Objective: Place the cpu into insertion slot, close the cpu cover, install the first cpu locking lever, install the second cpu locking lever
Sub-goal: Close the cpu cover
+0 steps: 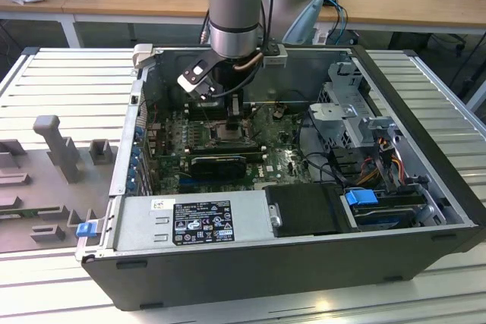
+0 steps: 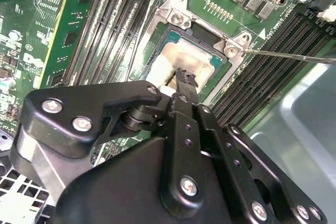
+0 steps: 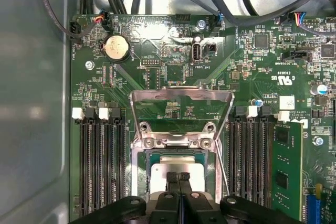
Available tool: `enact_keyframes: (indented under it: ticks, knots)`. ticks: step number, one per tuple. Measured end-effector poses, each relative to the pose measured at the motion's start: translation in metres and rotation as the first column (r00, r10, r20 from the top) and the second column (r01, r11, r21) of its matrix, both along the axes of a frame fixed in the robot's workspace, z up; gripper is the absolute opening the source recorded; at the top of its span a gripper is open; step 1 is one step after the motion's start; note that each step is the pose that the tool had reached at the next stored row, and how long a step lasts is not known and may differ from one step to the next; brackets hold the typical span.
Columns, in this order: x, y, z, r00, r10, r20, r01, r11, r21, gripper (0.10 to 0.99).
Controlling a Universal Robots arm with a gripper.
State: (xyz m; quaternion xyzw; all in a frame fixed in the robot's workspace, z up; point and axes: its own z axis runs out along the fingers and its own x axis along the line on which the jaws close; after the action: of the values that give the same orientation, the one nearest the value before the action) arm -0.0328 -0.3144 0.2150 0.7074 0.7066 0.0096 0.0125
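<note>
The gripper hangs over the slot with its fingers drawn together and nothing between them. The tips appear to rest on the cpu, though contact is not certain. The cpu lies flat in the slot. The cover stands raised on its hinge, which leaves the slot accessible from above. A thin lever is swung out, clear of the cover. Memory slots flank the slot closely on both sides.
</note>
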Motion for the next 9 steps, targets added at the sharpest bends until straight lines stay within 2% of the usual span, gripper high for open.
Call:
enact_keyframes:
  ticks: [3, 5, 9]
  knots:
    - [0.0008, 0.0, 0.0008, 1.0, 0.0, -0.0024, 0.0, 1.0, 0.0, 0.106]
    - [0.0076, -0.0001, 0.0009, 1.0, 0.0, -0.0093, 0.0, 1.0, 0.0, 0.106]
    - [0.0134, -0.0001, 0.0024, 0.9999, 0.0, -0.0104, 0.0, 1.0, 0.0, 0.106]
